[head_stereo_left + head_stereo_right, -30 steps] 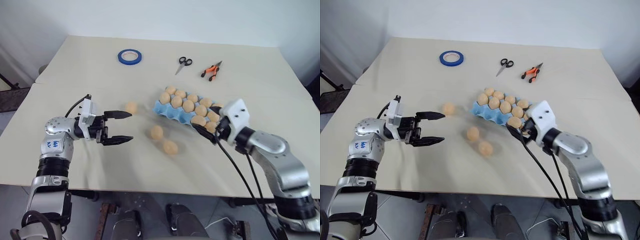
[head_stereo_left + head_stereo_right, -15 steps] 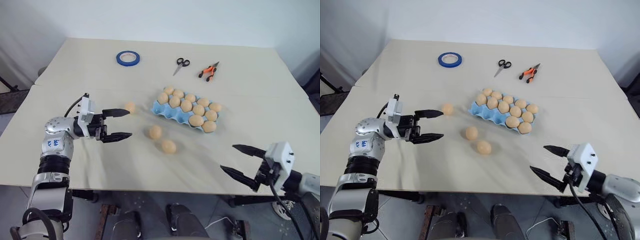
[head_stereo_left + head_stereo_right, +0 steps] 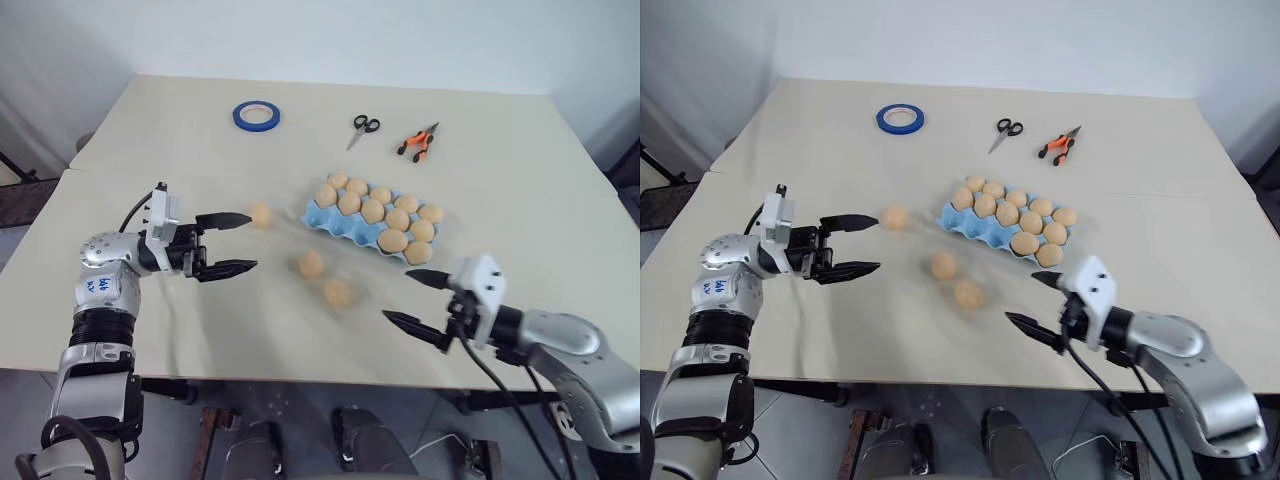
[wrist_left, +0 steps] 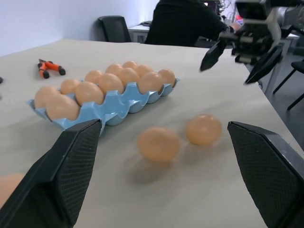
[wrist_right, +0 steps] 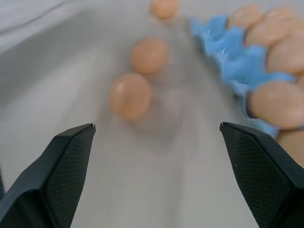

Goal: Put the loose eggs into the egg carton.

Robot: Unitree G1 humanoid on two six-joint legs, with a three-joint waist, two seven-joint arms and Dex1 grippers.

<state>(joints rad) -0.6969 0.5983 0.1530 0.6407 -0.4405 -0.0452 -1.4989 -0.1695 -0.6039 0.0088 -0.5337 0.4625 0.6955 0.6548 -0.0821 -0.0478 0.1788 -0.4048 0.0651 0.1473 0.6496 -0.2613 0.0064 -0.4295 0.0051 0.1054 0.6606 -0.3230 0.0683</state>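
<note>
Your table [image 3: 150, 120] carries the egg carton [image 3: 330, 218] near its middle, nearly full. Three loose eggs [image 3: 338, 293] lie on the table beside the carton's near-left side, two close together and one [image 3: 261, 213] apart, just past the left claw [image 3: 226, 241]. Both claws stand wide apart and empty; the right claw [image 3: 417, 300] hovers near the closest egg. Expect the eggs to be light, smooth, prone to roll and perhaps brittle, so pinch gently across the middle. The tape roll [image 3: 257, 115], scissors [image 3: 362, 128] and pliers [image 3: 420, 141] lie well clear.
</note>
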